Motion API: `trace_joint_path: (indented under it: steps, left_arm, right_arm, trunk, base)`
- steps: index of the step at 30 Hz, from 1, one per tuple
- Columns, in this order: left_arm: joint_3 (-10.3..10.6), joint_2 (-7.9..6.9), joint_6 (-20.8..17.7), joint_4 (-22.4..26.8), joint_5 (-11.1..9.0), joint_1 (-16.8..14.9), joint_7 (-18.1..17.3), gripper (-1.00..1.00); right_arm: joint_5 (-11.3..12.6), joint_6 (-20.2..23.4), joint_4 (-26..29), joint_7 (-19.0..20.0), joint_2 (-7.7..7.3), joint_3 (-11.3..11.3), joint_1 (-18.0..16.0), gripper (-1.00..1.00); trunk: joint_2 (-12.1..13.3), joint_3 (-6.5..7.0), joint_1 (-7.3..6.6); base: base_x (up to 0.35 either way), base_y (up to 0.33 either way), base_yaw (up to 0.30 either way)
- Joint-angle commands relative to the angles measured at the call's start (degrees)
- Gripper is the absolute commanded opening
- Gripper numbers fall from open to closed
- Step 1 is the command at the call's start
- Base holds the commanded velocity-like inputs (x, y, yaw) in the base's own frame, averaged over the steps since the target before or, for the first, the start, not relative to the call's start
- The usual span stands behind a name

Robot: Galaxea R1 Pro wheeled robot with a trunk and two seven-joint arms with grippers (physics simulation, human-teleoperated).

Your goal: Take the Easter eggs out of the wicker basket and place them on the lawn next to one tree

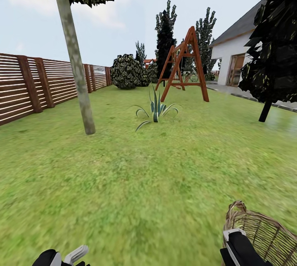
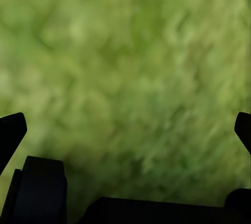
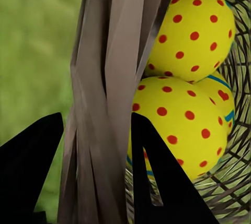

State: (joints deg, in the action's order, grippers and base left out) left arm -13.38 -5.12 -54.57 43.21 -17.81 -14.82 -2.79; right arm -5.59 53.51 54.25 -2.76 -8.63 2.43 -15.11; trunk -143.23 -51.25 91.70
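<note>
- Low at the right of the head view, the wicker basket point(image 1: 264, 233) sits on the lawn point(image 1: 136, 191), partly cut off by the frame edge.
- Right gripper point(image 3: 97, 145): its two dark fingers straddle the basket's thick braided rim point(image 3: 107, 88), one outside over grass, one inside the basket; the fingers stand close on either side of the rim, pinching it.
- Three Easter eggs point(image 3: 178, 119) lie inside the basket, bunched and touching: one point(image 3: 193, 25) further in, one nearest the inner finger, a third point(image 3: 222, 96) mostly hidden behind. Yellow, red dots, a blue-green band showing.
- Left gripper point(image 2: 128, 130): fingers spread wide, nothing between them, grass below. In the head view it shows at the bottom edge point(image 1: 68, 257).
- Tree point(image 1: 76, 63) with slim grey-green trunk stands on the grass ahead-left, well apart from the basket.
- Beyond: spiky striped plant point(image 1: 156, 111), wooden swing frame point(image 1: 185, 65), slat fence point(image 1: 37, 84), round bush point(image 1: 126, 72), white house point(image 1: 235, 57).
</note>
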Motion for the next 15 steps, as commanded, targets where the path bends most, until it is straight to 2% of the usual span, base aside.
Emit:
trace_joint_path:
  steps: [1,12,15]
  left_arm:
    - [-0.2,0.02,-0.3,0.0,0.2,0.0,-0.3,1.00]
    - [-0.2,0.39,-0.3,0.0,0.2,0.0,-0.3,1.00]
    - [-0.2,0.46,0.2,0.0,0.2,0.0,-0.3,1.00]
  right_arm:
    - [0.0,0.2,0.1,0.1,-0.10,0.2,0.0,-1.00]
    - [0.7,0.0,0.0,0.4,-0.53,0.2,0.0,-1.00]
    - [0.1,0.1,0.0,0.2,-0.35,0.2,0.0,-1.00]
  trunk:
    - [0.0,-0.07,-0.01]
    - [0.0,-0.07,-0.01]
    - [0.0,0.15,-0.03]
  base:
    - [0.000,0.000,0.000]
    - [0.000,0.000,0.000]
    - [0.000,0.000,0.000]
